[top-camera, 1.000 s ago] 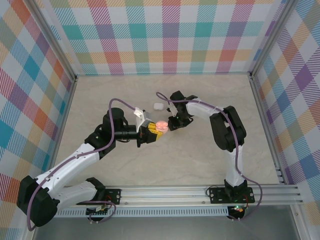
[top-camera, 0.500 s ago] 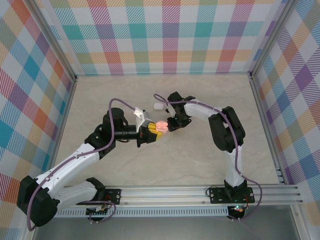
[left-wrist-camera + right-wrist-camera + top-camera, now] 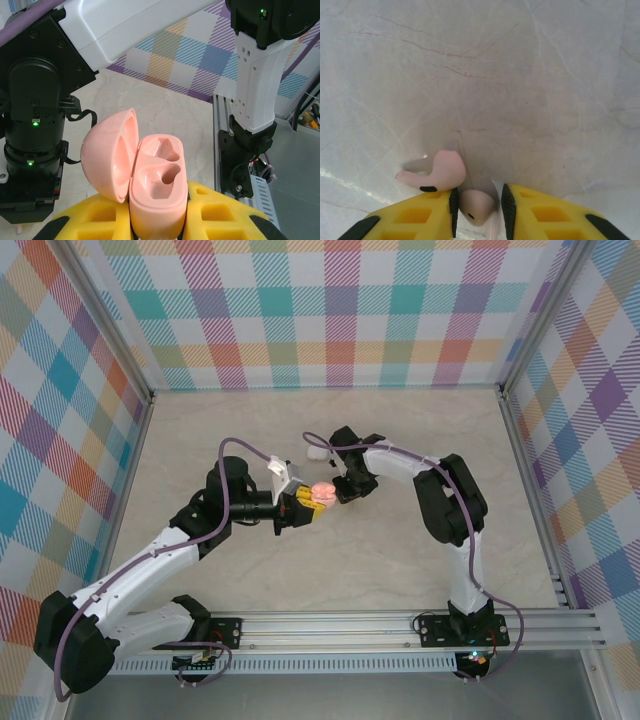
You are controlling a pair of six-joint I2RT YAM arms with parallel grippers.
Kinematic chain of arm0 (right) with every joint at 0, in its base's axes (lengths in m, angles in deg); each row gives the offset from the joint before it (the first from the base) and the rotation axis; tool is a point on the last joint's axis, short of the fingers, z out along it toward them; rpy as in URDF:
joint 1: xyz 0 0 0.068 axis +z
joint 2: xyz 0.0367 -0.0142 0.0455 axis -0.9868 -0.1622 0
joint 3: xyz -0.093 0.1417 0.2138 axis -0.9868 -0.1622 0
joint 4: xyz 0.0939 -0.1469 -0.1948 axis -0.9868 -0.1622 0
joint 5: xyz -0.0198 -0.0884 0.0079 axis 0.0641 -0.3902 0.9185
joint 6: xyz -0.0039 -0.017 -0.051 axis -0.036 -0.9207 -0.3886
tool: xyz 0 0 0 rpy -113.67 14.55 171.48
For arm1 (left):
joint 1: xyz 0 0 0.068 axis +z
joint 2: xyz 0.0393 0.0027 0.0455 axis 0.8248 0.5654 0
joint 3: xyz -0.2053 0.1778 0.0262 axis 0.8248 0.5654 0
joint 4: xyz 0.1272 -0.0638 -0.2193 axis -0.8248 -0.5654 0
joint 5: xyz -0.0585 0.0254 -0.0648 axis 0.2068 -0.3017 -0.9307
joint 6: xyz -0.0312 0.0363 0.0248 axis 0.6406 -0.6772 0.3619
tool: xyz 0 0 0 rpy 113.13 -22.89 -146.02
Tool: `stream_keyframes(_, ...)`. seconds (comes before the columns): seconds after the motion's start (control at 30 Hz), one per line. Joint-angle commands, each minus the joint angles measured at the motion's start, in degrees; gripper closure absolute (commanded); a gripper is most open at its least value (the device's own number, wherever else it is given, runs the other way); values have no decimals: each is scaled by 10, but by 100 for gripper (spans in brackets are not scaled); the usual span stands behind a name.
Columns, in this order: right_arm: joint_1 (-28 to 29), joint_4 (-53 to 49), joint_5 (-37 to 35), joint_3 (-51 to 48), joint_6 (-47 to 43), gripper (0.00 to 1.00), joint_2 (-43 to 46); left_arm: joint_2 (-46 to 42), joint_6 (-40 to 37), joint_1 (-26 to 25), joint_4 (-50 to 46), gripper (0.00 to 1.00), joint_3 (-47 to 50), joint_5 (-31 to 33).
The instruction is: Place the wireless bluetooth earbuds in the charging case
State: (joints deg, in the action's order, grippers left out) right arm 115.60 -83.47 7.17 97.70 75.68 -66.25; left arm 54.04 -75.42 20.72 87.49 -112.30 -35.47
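Pink earbuds [image 3: 440, 172], two, both on the table; one case [image 3: 157, 195].

Bright, even, diffuse light falls from above, and shadows on the table [image 3: 300, 580] are faint and soft-edged. In the left wrist view the charging case [image 3: 155, 195] is sharp with a mild sheen, the backdrop behind it slightly soft. Seen from above, it glares and looks washed out.
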Motion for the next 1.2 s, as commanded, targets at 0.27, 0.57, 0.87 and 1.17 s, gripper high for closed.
stream_keyframes(0.27,-9,-14,-1,-47,35,73,13,-9,13,-3,13,94,10,6)
stream_keyframes(0.57,-64,55,94,-117,57,73,96,12,36,-3,37,93,19,49)
stream_keyframes(0.87,-139,164,229,-221,112,76,204,79,82,-5,120,93,38,84)
stream_keyframes(1.17,-157,208,297,-273,140,76,312,141,97,-15,177,94,44,110)
